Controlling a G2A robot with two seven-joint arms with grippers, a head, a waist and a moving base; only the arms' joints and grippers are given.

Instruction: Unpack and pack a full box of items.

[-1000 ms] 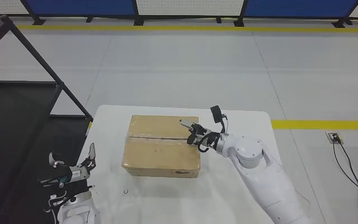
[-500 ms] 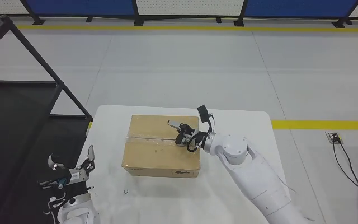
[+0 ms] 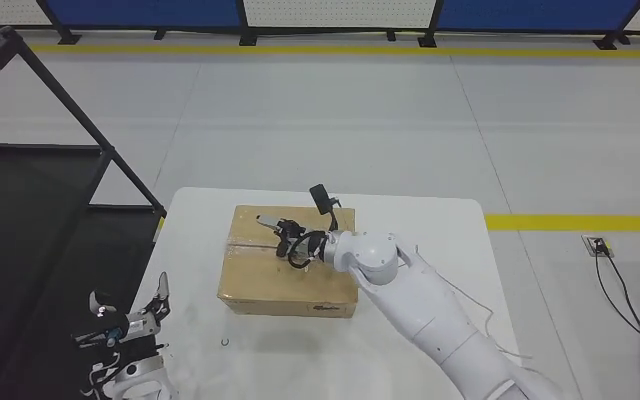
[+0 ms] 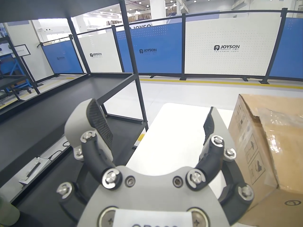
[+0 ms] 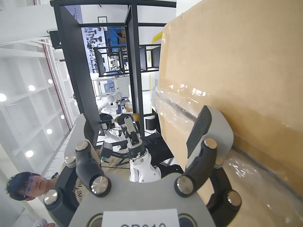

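A closed cardboard box [image 3: 290, 268] lies on the white table [image 3: 420, 230], its top flaps joined by a strip of clear tape [image 5: 248, 173]. My right gripper [image 3: 277, 232] is over the left part of the box top, open, with one finger [image 5: 206, 128] resting on the taped seam and the other off the box in the air. My left gripper [image 3: 130, 298] hangs open and holds nothing at the table's front left corner. In the left wrist view the left gripper [image 4: 151, 121] points past the box's side [image 4: 258, 147].
A black metal shelf rack [image 3: 60, 170] stands just left of the table, close to the left arm. A small dark ring [image 3: 226, 345] lies on the table in front of the box. Bare tabletop [image 3: 440, 300] lies right of the box.
My right gripper has slid left along the taped seam, from the box's right end to its left part. My left gripper has sunk a little toward the front edge.
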